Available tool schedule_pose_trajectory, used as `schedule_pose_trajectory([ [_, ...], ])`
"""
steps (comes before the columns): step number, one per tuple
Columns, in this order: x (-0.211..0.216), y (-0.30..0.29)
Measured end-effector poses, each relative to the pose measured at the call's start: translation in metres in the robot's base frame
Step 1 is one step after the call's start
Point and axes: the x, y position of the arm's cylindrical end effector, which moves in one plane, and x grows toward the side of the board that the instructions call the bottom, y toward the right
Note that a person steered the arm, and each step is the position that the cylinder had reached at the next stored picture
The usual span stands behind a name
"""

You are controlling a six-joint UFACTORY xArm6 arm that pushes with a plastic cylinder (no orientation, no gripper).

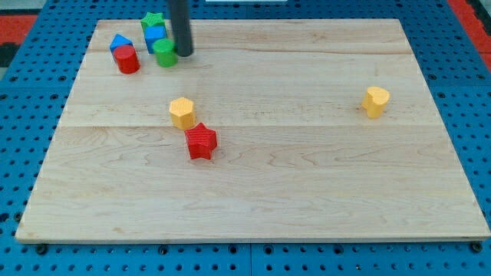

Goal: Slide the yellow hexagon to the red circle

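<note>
The yellow hexagon (pixel 182 113) lies left of the board's middle, with a red star (pixel 201 141) close below and to its right. The red circle (pixel 126 59), a short cylinder, stands near the top left corner. My tip (pixel 185 54) is at the top left, just right of a green circle (pixel 164 54), about touching it. The tip is well above the yellow hexagon and to the right of the red circle.
A blue triangle-like block (pixel 119 42) touches the red circle from above. A blue block (pixel 155 36) and a green star (pixel 153 20) sit above the green circle. A second yellow block (pixel 375 101) lies at the right. The wooden board (pixel 307 192) rests on a blue pegboard.
</note>
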Motion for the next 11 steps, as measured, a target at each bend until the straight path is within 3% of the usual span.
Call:
schedule_pose_trajectory([
  [1,0.005,0.043],
  [2,0.065,0.1],
  [3,0.127,0.121],
  [4,0.155,0.068],
  [6,0.11,-0.003],
  [7,0.109,0.006],
  [8,0.13,0.033],
  [9,0.162,-0.001],
  [11,0.07,-0.046],
])
